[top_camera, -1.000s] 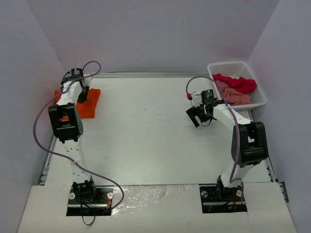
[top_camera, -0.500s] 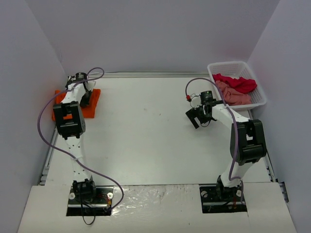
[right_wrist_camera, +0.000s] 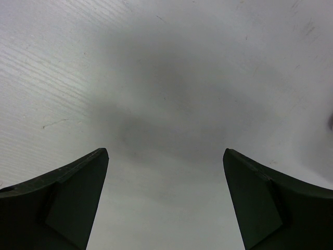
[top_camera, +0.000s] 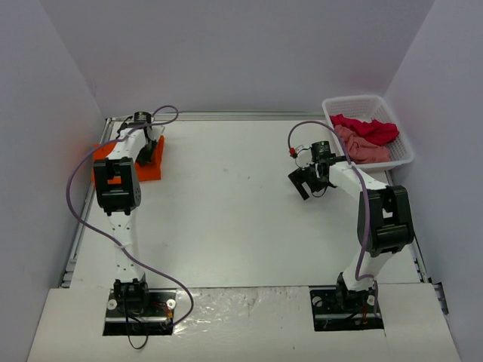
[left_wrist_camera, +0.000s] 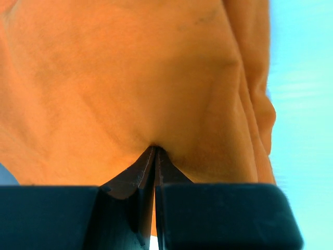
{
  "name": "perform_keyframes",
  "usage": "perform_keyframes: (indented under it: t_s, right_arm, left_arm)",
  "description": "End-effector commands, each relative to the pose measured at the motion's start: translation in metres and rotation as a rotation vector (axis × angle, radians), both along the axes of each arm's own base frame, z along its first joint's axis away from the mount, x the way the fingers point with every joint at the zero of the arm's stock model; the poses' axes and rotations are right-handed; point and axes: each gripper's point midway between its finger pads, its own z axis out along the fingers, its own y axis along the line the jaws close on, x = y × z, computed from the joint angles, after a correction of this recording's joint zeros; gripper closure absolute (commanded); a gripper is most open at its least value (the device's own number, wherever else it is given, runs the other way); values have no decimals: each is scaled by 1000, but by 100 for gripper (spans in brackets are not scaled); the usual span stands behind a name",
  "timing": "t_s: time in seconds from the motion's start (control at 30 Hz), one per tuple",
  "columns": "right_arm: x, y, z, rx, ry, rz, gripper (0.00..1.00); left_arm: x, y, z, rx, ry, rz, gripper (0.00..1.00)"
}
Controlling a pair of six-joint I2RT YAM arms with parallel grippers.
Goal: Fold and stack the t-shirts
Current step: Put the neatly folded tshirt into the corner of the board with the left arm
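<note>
My left arm has swung inward from the side wall, dragging the orange t-shirt along. My left gripper is pinched tight on its soft, creased knit, which bunches just ahead at the table's far-left. My right gripper gapes wide over bare tabletop, well apart

Both arms extended; left jaws closed, right jaws wide apart.
Left arm reaches far forward on its own side, wrist bent down. The left gripper has its fingers pressed together, tips nipping a pucker of the orange t-shirt. Right arm is bent at the elbow, forearm angled inward. The right gripper points down, fingers spread wide.
</note>
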Motion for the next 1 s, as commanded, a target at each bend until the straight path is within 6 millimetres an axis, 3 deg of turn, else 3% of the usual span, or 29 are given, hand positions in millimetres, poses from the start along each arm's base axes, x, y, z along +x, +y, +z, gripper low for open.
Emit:
perform_keyframes:
  t_s: [0.0,0.43,0.97]
  right_arm:
    - [-5,-3,-6,-8,25,5,11]
    - [-6,-3,-8,-9,30,6,11]
    - [-5,-4,-8,-16,30,5,11]
  left_arm:
    - [-15,-33,-16,-79,81,-39,98]
    - [-24,-18,-17,-25,92,-27,98]
    - [-50,-8,-24,-6,126,-27,98]
